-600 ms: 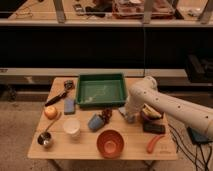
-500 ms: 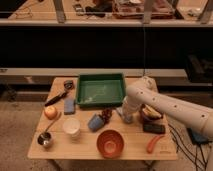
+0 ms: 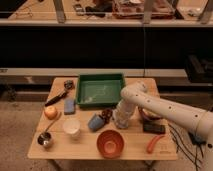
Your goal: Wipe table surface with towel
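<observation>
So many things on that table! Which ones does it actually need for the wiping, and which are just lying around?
For the job: table; gripper, low beside the blue cup; pale bundle at the arm's end, possibly the towel.

Lying about: green tray, orange bowl, white cup, blue cup, metal cup, blue sponge.
</observation>
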Robot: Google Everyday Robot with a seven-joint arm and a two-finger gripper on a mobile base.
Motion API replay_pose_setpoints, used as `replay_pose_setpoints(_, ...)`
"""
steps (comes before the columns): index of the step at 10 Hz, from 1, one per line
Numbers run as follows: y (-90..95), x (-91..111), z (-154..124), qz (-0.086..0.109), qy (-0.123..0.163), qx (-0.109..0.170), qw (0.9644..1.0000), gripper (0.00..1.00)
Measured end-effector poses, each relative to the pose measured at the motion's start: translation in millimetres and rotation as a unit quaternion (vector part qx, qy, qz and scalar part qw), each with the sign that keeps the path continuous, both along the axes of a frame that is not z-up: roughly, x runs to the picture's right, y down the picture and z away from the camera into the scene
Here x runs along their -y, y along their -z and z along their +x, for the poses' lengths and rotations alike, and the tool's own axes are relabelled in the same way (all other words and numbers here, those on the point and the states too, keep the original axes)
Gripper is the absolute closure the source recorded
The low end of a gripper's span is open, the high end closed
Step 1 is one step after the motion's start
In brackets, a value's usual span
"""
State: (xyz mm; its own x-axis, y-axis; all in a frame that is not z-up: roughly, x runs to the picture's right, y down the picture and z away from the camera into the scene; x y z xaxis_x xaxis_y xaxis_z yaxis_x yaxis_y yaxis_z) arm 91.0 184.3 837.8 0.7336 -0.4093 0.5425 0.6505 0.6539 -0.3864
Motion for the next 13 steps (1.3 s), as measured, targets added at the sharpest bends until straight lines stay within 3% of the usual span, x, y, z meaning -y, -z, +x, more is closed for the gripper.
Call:
replay_pose_setpoints(2,13.9,-19.8,12.2,-0.018,0.012,0.007,0.9997,0.86)
replay_pose_setpoints(6,28.2,-28.4,65.1,-0.059,0.021,-0.006,0.998,0.86)
replay_pose_setpoints(9,28.8,-31.6,83.0,-0.078,0.004,-0.021,0.9967,0.86)
replay_pose_setpoints(12,28.1,-33.4,88.4,-0.083,-0.01,-0.024,0.9962,0.82)
replay_pose_setpoints(13,28.0,-33.2,87.5,-0.083,-0.009,-0.023,0.9962,0.76)
